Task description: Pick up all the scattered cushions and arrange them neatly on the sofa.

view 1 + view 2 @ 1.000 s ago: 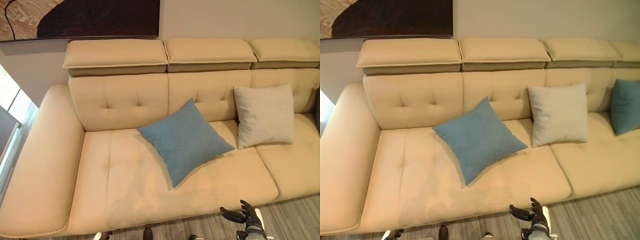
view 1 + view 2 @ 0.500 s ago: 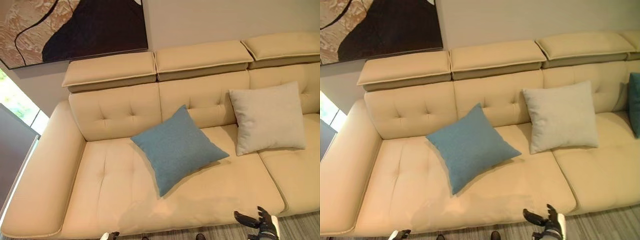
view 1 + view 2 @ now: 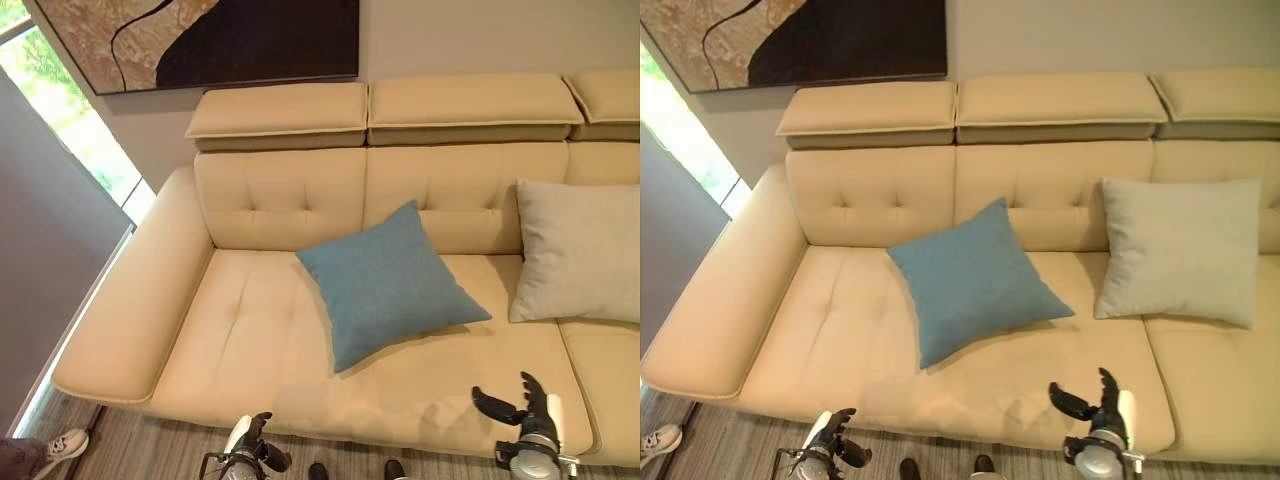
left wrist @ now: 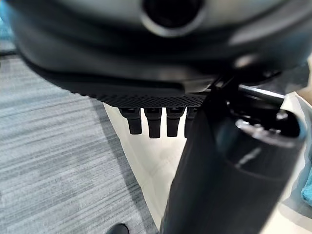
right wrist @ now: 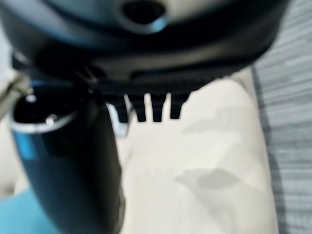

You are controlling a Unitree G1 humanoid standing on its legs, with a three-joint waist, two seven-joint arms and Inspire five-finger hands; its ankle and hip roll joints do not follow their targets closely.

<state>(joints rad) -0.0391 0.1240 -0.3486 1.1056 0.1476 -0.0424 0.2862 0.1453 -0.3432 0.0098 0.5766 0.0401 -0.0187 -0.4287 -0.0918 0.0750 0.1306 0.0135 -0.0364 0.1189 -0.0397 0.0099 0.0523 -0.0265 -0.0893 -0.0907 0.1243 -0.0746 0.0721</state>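
A blue cushion (image 3: 390, 280) lies tilted on a corner in the middle of the cream sofa (image 3: 250, 330), leaning against the backrest. To its right a light grey cushion (image 3: 1180, 250) stands against the backrest. My right hand (image 3: 525, 415) hovers over the seat's front edge, below and right of the blue cushion, open with thumb spread and holding nothing. My left hand (image 3: 250, 445) hangs low in front of the sofa, below and left of the blue cushion, fingers (image 4: 151, 122) relaxed and empty. The seat (image 5: 204, 161) shows past the right hand's fingers.
Grey striped floor (image 4: 48, 146) runs along the sofa's front. A person's shoe (image 3: 60, 443) is on the floor by the sofa's left arm (image 3: 130, 300). A dark painting (image 3: 220, 40) hangs above the headrests, with a bright window (image 3: 70, 120) to the left.
The whole picture has shifted, so the camera moved; both cushions lie as before. My left hand and a person's shoe now show at the lower edge.
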